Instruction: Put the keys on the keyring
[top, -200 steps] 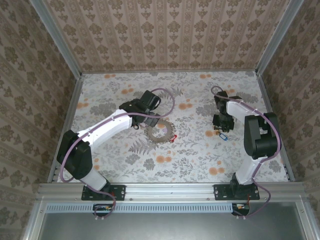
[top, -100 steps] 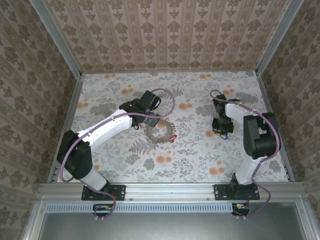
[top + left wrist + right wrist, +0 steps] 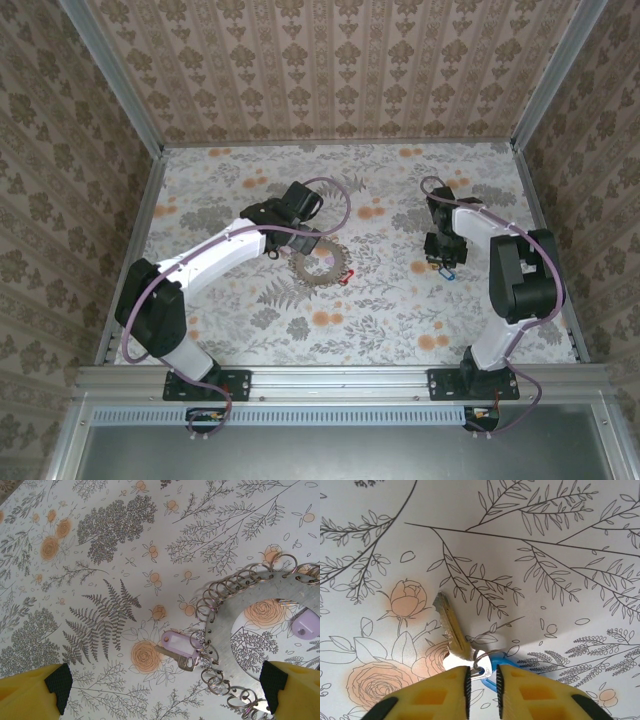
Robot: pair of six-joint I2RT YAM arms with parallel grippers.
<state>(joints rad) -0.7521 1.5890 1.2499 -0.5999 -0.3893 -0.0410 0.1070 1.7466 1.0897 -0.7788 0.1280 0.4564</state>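
The yellow fingers (image 3: 440,692) of the right gripper (image 3: 482,680) stand close together with only a narrow gap. In this gap sit the small ring and the blue plastic head of a little metal key (image 3: 451,627). Whether they really pinch it, I cannot tell. The blade of this key lies on the flower-patterned tabletop (image 3: 560,580) and points away from the fingers.

The left gripper (image 3: 165,685) has its fingers spread wide above the tabletop, one fingertip over the band of the large flat grey metal keyring (image 3: 222,630). Many small wire rings (image 3: 212,600) sit along the hoop's outer edge. A key with a pale purple head (image 3: 176,647) lies just beside the hoop, at one of these rings.
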